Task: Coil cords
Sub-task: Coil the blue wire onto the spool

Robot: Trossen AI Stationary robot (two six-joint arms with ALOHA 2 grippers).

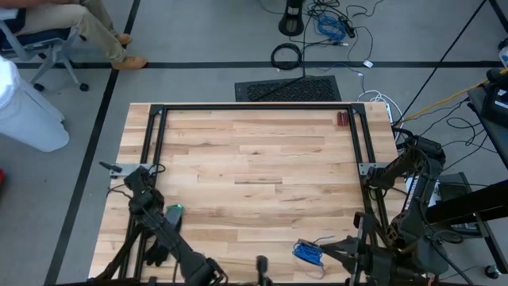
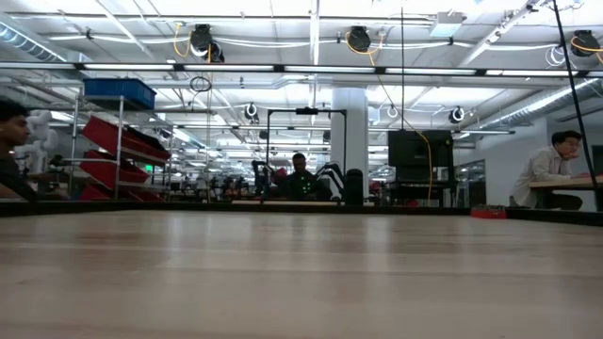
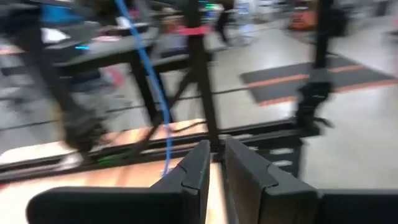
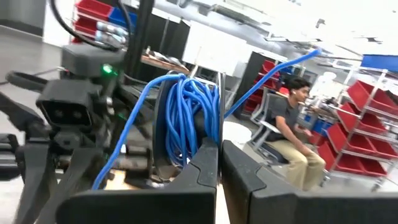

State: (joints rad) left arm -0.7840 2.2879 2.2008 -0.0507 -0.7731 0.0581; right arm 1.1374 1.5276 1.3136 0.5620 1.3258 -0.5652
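Observation:
The cords are one thin blue wire, wound into a small bundle [image 1: 308,253] [image 4: 189,115] near the table's near edge, right of the middle. My right gripper [image 1: 327,254] [image 4: 219,163] comes from the right and is shut at the bundle. One strand [image 4: 118,146] runs from the bundle toward my left arm, and a free end [image 4: 280,68] sticks up. My left gripper [image 3: 217,163] is at the near edge [image 1: 208,274]. Its fingers stand a narrow gap apart with nothing between them. A blue strand [image 3: 158,106] runs down past the outer side of one finger; whether it touches, I cannot tell. My right gripper pinches the thin rim of the bundle's spool between its two fingers. The fingers lie level and reach in from the table's right side. The bundle stands upright past the fingertips, which hide the exact place of contact.
Red-handled pliers [image 1: 343,119] lie at the far right of the table, by the black frame [image 1: 254,107]. A black glove [image 1: 156,254] lies beside my left arm. A small camera post [image 1: 260,266] stands at the near edge. People sit beyond the table [image 2: 556,169].

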